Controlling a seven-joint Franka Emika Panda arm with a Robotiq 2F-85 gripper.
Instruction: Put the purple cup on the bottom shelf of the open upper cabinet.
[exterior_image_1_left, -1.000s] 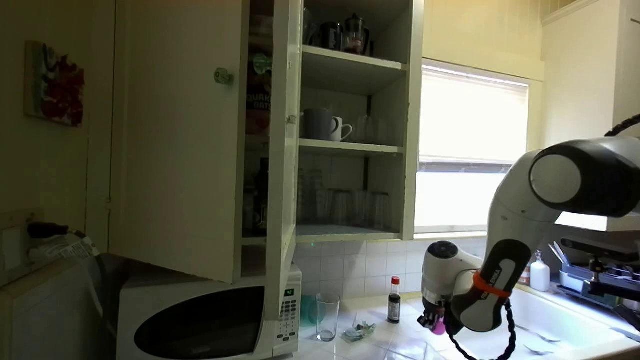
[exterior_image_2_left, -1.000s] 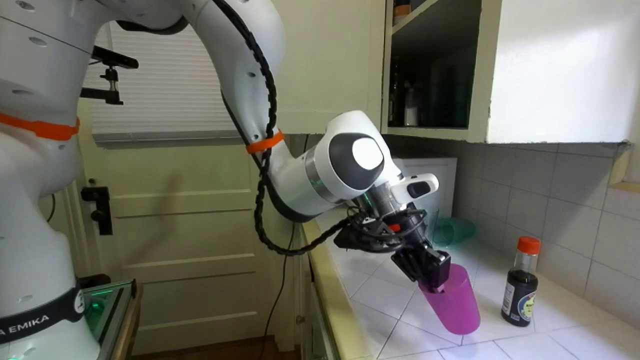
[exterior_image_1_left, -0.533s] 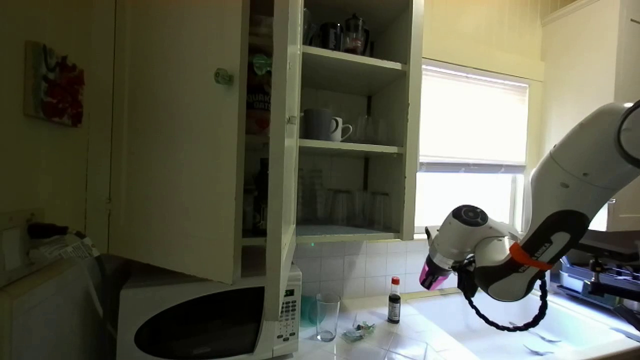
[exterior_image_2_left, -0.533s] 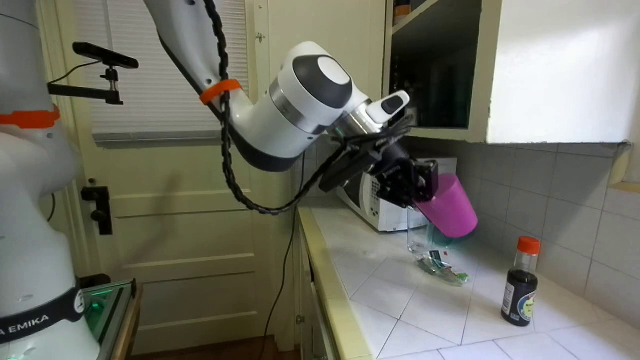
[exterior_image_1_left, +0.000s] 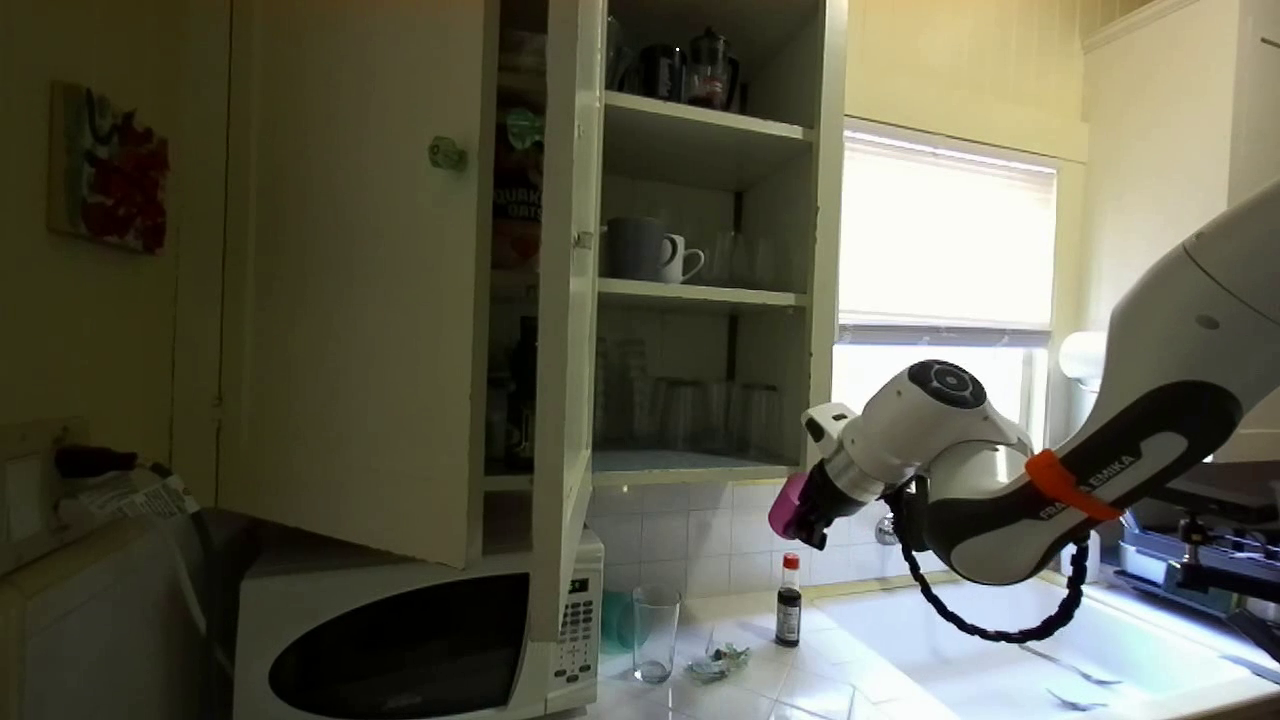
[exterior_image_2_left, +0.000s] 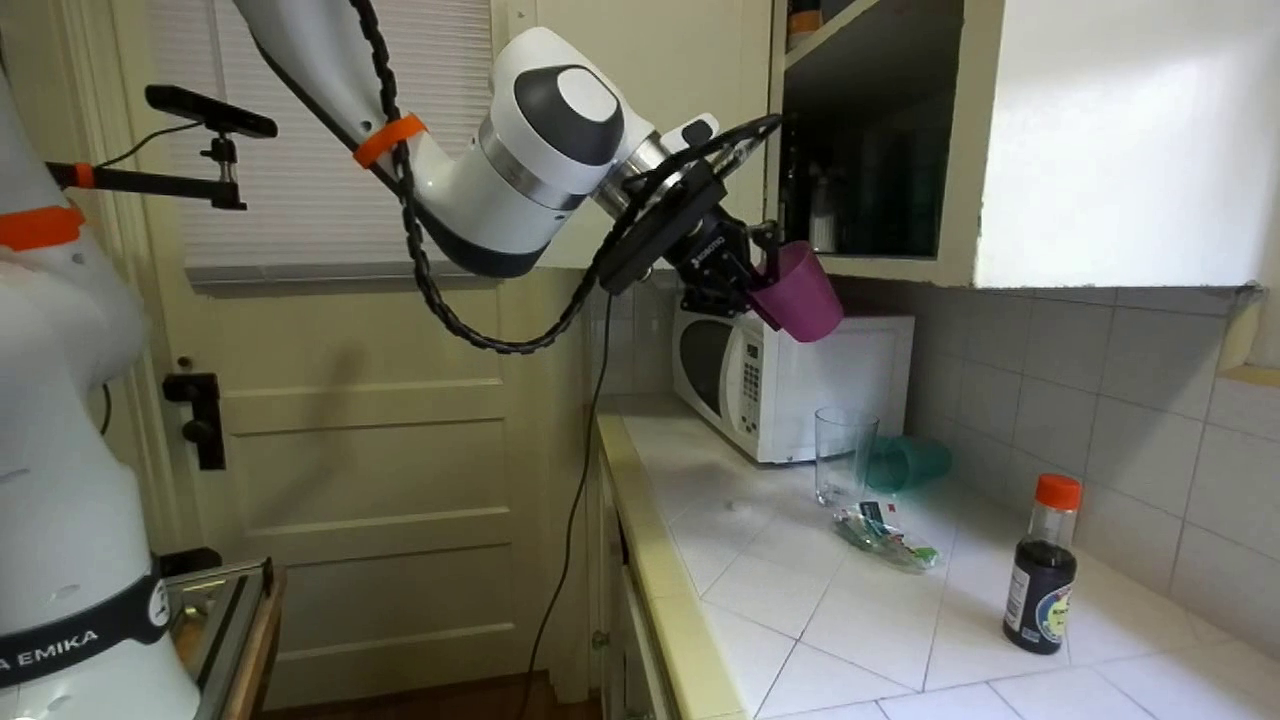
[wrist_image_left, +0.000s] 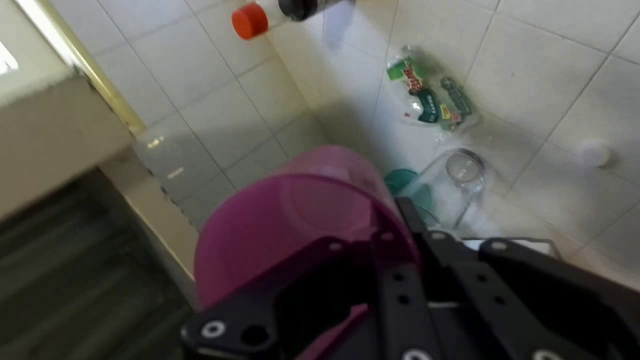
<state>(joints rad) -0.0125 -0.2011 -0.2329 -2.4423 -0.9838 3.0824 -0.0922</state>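
The purple cup (exterior_image_2_left: 803, 295) is held in the air above the counter, tilted with its base pointing down and away from my gripper (exterior_image_2_left: 764, 288). It also shows in an exterior view (exterior_image_1_left: 787, 506) and the wrist view (wrist_image_left: 280, 220). My gripper is shut on the cup's wall, one finger inside and one outside; the wrist view shows the fingers (wrist_image_left: 395, 230). The upper cabinet (exterior_image_1_left: 825, 300) stands open. Its bottom shelf (exterior_image_1_left: 690, 462) carries clear glasses. In that view the cup appears a little below and right of the bottom shelf.
A sauce bottle with a red cap (exterior_image_2_left: 1042, 575), a clear glass (exterior_image_2_left: 843, 455), a teal cup on its side (exterior_image_2_left: 908, 462) and a plastic packet (exterior_image_2_left: 885, 540) are on the counter. A microwave (exterior_image_2_left: 830, 385) stands behind them. The cabinet door (exterior_image_1_left: 565, 330) juts out.
My arm has lifted the purple cup from low over the counter near the sauce bottle up to about the cabinet's lower edge and carried it towards the cabinet. The grip has stayed shut.
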